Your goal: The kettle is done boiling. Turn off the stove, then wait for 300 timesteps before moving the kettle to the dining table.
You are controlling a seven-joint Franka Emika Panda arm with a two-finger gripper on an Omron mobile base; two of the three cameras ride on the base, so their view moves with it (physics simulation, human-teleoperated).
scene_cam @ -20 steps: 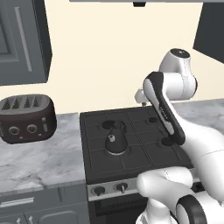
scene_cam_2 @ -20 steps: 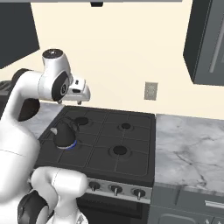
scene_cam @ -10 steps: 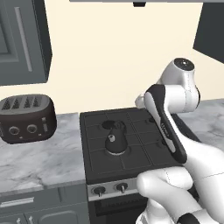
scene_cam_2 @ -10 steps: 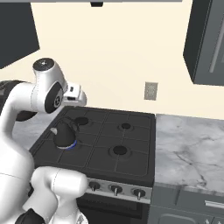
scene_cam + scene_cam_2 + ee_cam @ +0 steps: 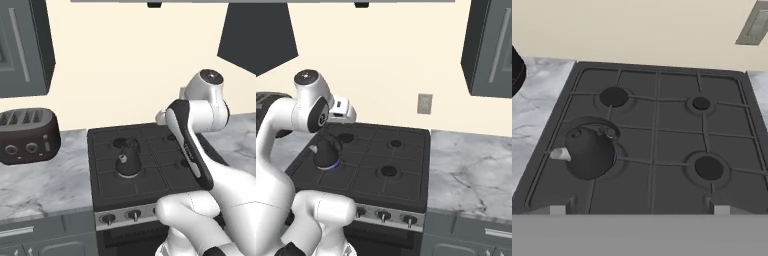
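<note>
One kettle: small black kettle [image 5: 588, 154] sits on the front-left burner of the stove [image 5: 657, 135] in my hand view, pale spout tip pointing to picture-left, loop handle arched over the top.
kettle, base views: same spot, kettle [image 5: 127, 161] on the near-left grate in the left base view; from the right base view the kettle [image 5: 325, 154] shows a thin blue glow at its base.
stove: black gas cooktop [image 5: 145, 165], four burners, other three bare; silver front strip with black knobs [image 5: 383, 216] along the near edge.
pincer: I see both small grey fingertips [image 5: 558, 209] at the bottom of the hand view, set far apart, nothing between them; pincer [image 5: 639, 210] is wide open and holds nothing.
pincer position: up above the near edge of the stove, looking down over the cooktop; well apart from the kettle, not touching anything.
arm: white arm [image 5: 200, 130] bends over the right side of the stove in the left base view.
counter: marble counter [image 5: 471, 170] right of the stove; marble also on the left, carrying a dark brown toaster [image 5: 27, 136].
wall: grey outlet plate [image 5: 424, 103] behind the stove.
</note>
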